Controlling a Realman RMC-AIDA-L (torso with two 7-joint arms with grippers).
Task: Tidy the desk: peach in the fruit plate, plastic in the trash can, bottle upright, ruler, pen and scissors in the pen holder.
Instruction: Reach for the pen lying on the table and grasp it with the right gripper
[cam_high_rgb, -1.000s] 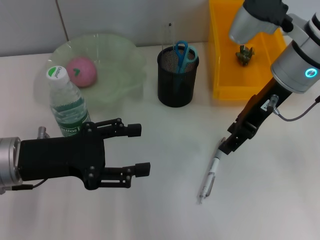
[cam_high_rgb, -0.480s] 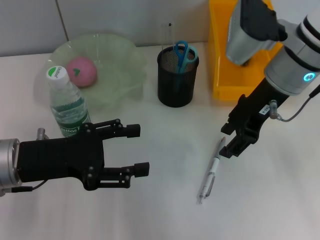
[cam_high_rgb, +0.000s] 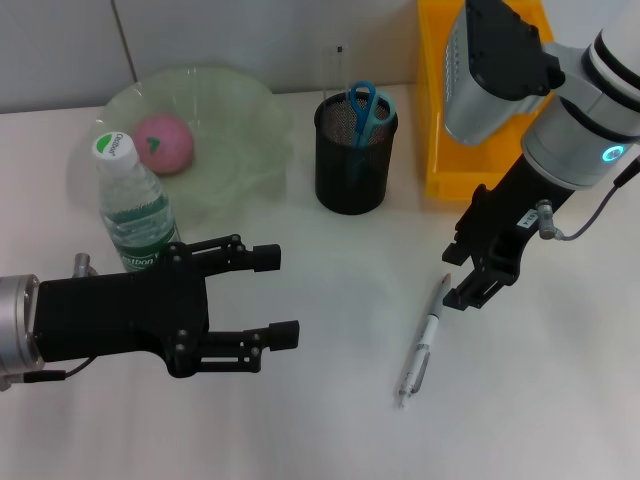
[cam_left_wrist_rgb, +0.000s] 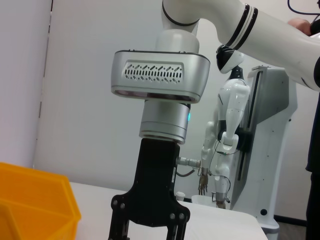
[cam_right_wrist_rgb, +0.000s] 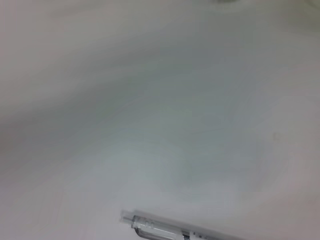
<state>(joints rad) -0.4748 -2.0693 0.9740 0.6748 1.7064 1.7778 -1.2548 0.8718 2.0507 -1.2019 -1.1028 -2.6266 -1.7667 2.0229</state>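
Right arm poised over the pen, the last stray item on the desk.

Head view: the right gripper (cam_high_rgb: 468, 276) hangs just above the upper tip of the pen (cam_high_rgb: 422, 345), which lies flat near the desk's (cam_high_rgb: 330, 430) front right area; its claw looks parted a little and holds nothing. The pen holder (cam_high_rgb: 352, 155) stands toward the back edge with the scissors (cam_high_rgb: 364, 108) in it, the peach (cam_high_rgb: 163, 143) sits in the fruit plate (cam_high_rgb: 225, 135), and the bottle (cam_high_rgb: 135, 215) is upright. The left gripper (cam_high_rgb: 275, 300) waits wide open and empty near the front left. Left wrist view: the right arm's gripper body seen from across the desk. Right wrist view: only the pen's end over bare desk. To grasp well, I would centre the claw across the barrel's middle, square to its length, before descending.
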